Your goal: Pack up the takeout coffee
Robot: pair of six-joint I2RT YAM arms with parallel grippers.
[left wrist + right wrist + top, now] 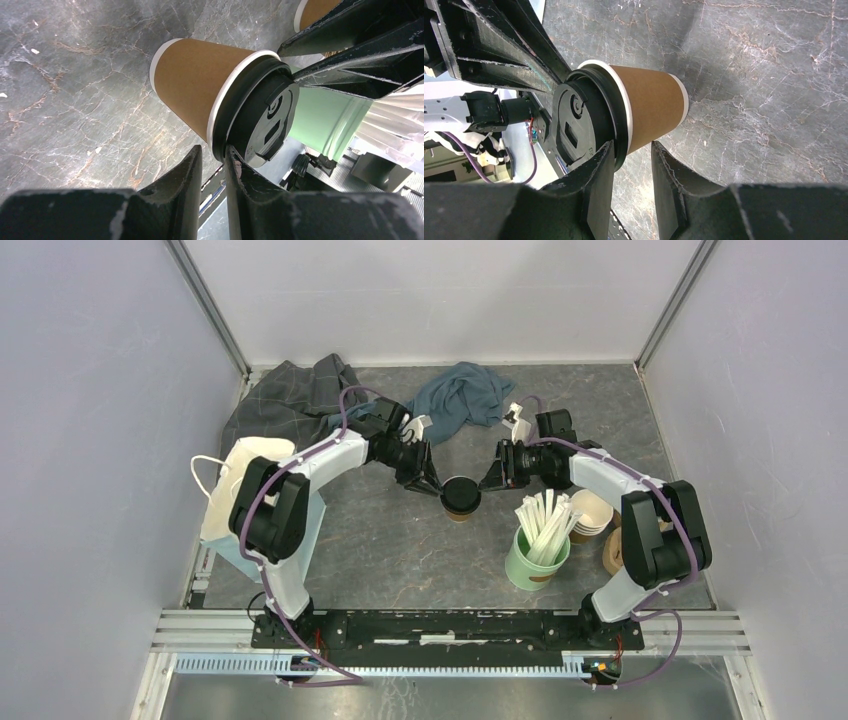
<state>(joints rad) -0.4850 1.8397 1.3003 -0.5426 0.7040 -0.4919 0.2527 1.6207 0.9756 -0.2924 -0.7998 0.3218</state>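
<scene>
We see left gripper (214, 152) and right gripper (631, 150) flanking the lidded cup (461, 495) in the middle of the tabletop (380, 540). Both finger pairs sit narrowly apart at its rim. We can't tell if they're clamped.

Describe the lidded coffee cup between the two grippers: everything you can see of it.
The lidded coffee cup is small, of brown kraft paper with white edges at rim and base, capped by a round black plastic sip lid with a drinking slot. It stands upright near the middle of the grey marbled table, left of the green stirrer cup. The left gripper and right gripper straddle its lid rim from opposite sides; whether they clamp it is unclear.
</scene>
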